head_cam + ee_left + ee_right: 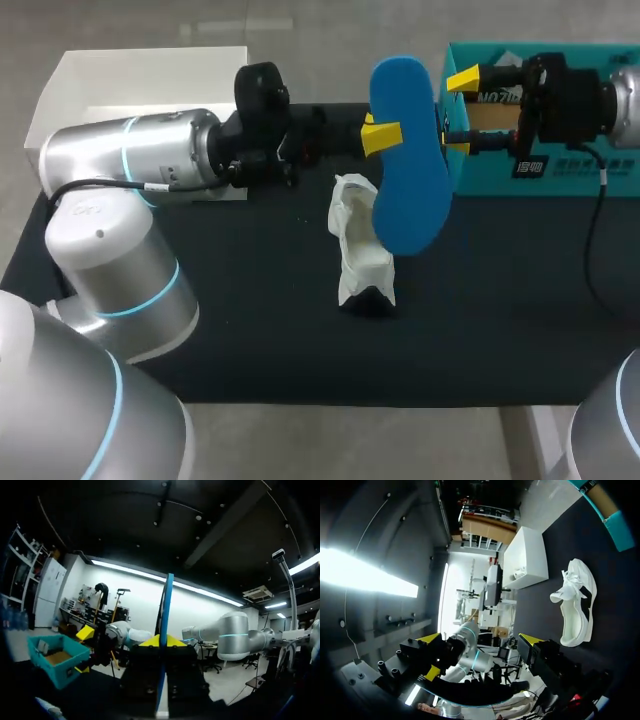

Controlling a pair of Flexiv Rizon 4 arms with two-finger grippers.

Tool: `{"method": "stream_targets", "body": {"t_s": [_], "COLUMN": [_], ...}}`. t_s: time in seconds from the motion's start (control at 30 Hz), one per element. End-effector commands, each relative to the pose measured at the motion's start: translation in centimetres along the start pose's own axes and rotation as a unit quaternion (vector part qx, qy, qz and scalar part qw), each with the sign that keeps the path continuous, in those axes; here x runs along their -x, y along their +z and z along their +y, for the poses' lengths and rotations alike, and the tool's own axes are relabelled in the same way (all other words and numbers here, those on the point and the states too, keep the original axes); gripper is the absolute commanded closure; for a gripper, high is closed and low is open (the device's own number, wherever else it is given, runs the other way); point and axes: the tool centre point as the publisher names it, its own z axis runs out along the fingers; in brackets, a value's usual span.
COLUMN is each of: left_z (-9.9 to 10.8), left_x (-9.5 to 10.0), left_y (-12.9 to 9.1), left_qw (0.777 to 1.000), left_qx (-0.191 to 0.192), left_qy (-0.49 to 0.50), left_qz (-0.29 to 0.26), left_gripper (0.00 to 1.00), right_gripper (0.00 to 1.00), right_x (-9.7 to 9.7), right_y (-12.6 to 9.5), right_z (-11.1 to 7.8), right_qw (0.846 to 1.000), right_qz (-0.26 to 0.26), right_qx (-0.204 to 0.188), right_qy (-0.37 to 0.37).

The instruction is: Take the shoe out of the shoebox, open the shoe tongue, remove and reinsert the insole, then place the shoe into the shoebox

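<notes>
1. Black table top (250,300), dark and flat, running wide from side to side.
2. Near the middle of it: white shoe (360,255), resting on the black top with a dark patch at its near end. Not touched by any finger.
3. Up in the air, high above the shoe: blue insole (408,170), standing tall, with its low end well above the shoe.
4. Left gripper (385,135), in from the left side, fingers pressed tight on the insole with one yellow tip on each flat face. In the left wrist view, just a thin blue strip squeezed right between the two tips.
5. Right gripper (460,114), in from the right side, fingers spread wide, one yellow tip high and one low. Very close to the far edge of the insole, but not pinching it. Hard to tell if a tip brushes that edge.
6. Teal shoebox (560,170) at the back right of the table top, right behind the right gripper. Open on top, with brown card showing inside.
7. White box (140,80) at the back left edge, partly hidden.
8. In the right wrist view: shoe lying alone on the dark top, well apart from the white box on one side and the shoebox on the other.
</notes>
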Motion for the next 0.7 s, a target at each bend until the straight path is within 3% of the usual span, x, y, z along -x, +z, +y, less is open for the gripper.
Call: {"method": "stream_targets", "body": {"t_s": [0.03, 0.5, 0.53, 0.6, 0.63, 0.67, 0.7], "left_z": [-1.2, -1.2, -0.5, 0.5, 1.1, 1.6, 2.3], "left_x": [0.9, 0.9, 1.0, 1.2, 1.3, 1.5, 1.8], "left_y": [-0.3, -0.3, -0.3, -0.4, -0.7, -0.8, -1.1], "left_qw": [0.911, 0.911, 0.871, 0.822, 0.782, 0.757, 0.709], "left_qx": [0.112, 0.112, 0.125, 0.132, 0.14, 0.15, 0.146], "left_qy": [0.375, 0.375, 0.447, 0.525, 0.575, 0.608, 0.657], "left_qz": [0.129, 0.129, 0.163, 0.178, 0.196, 0.188, 0.21], "left_gripper": [1.0, 1.0, 1.0, 1.0, 1.0, 1.0, 1.0], "right_gripper": [0.0, 0.0, 0.0, 0.0, 0.0, 0.0, 0.0], "right_x": [0.1, 0.1, 0.1, 0.1, 0.1, 0.1, 0.1], "right_y": [0.1, 0.1, 0.1, 0.1, 0.1, 0.1, 0.1], "right_z": [0.0, 0.0, 0.0, 0.0, 0.0, 0.0, 0.0], "right_qw": [1.0, 1.0, 1.0, 1.0, 1.0, 1.0, 1.0], "right_qz": [0.0, 0.0, 0.0, 0.0, 0.0, 0.0, 0.0], "right_qx": [0.001, 0.001, 0.001, 0.001, 0.001, 0.001, 0.001], "right_qy": [0.0, 0.0, 0.0, 0.0, 0.0, 0.0, 0.0]}}
